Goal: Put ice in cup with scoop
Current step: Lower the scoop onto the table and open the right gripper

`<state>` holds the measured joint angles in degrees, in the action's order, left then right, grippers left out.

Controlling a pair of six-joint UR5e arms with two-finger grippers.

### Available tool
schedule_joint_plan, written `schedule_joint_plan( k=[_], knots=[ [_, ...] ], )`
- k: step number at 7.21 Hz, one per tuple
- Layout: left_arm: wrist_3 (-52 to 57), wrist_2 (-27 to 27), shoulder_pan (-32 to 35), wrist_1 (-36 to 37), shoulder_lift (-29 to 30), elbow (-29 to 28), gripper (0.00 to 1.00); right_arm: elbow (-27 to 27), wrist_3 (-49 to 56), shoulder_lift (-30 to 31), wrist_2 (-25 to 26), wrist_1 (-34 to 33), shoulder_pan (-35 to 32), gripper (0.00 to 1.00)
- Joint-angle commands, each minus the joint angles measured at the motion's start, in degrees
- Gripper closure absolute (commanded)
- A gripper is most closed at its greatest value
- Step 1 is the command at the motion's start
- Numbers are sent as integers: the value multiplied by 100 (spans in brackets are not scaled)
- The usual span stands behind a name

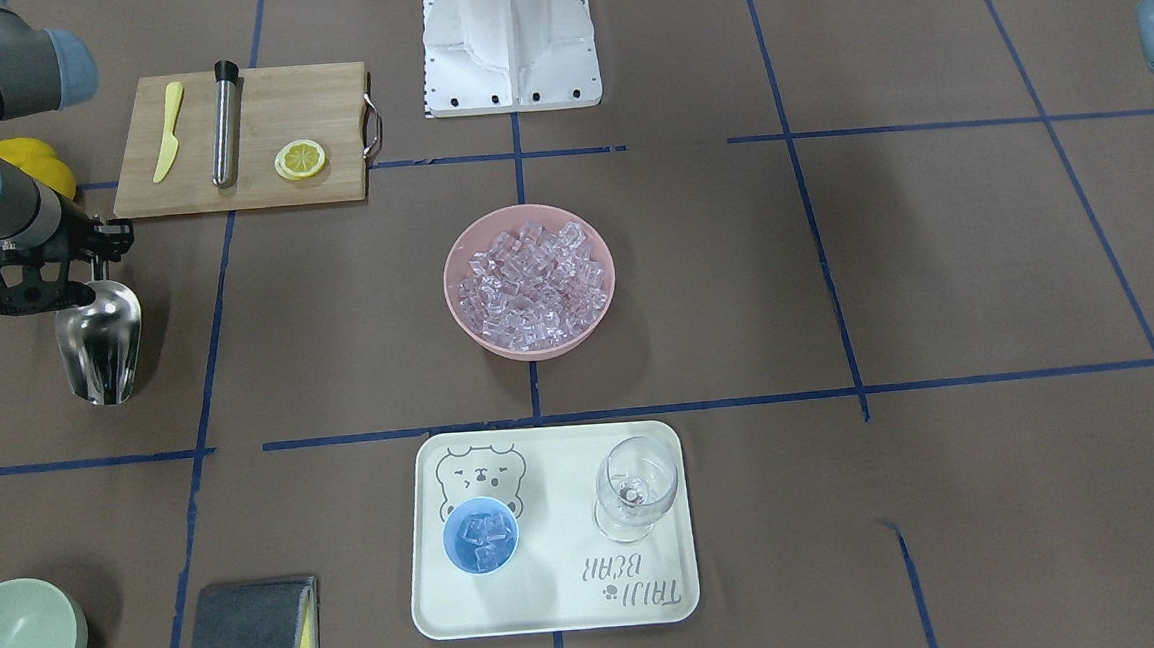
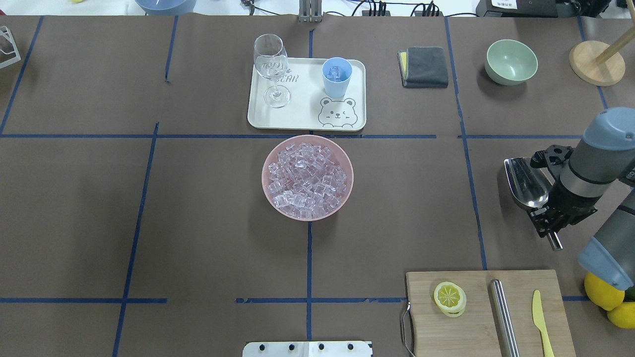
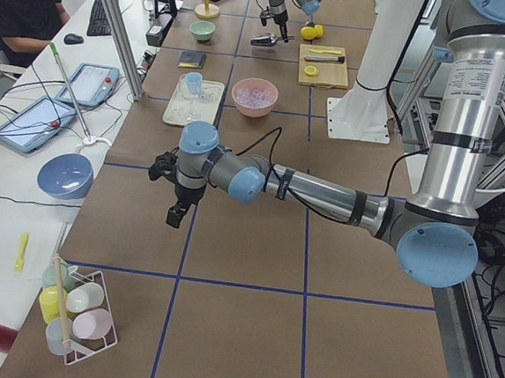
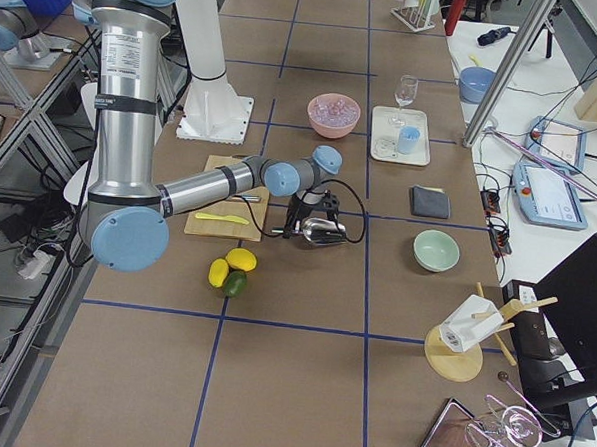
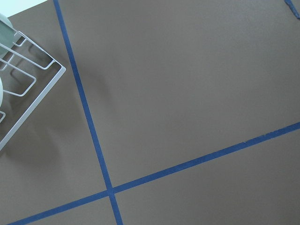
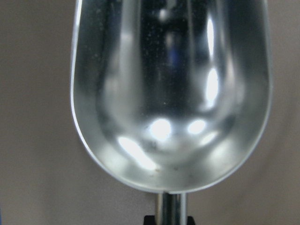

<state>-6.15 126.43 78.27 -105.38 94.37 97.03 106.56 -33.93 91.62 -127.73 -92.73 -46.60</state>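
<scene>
Brown table lies open between the bowl of ice and the right gripper clasping the empty scoop. Left gripper: open and empty.

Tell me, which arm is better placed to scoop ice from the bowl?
Right. The right hand grips the empty scoop; the left hand hangs far from the ice, over bare table.
</scene>
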Motion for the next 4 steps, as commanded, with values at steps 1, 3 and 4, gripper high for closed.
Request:
schedule_joint_plan(
  k=[1, 3, 4],
  knots=[
    [0, -4, 4, 0, 11, 0, 0, -92, -26, 14, 46, 264, -7, 0],
    [0, -4, 4, 0, 11, 0, 0, -22, -35, -13, 81, 264, -25, 0],
    [0, -4, 4, 0, 11, 0, 0, 144, -35, -4, 98, 264, -234, 0]
  ],
)
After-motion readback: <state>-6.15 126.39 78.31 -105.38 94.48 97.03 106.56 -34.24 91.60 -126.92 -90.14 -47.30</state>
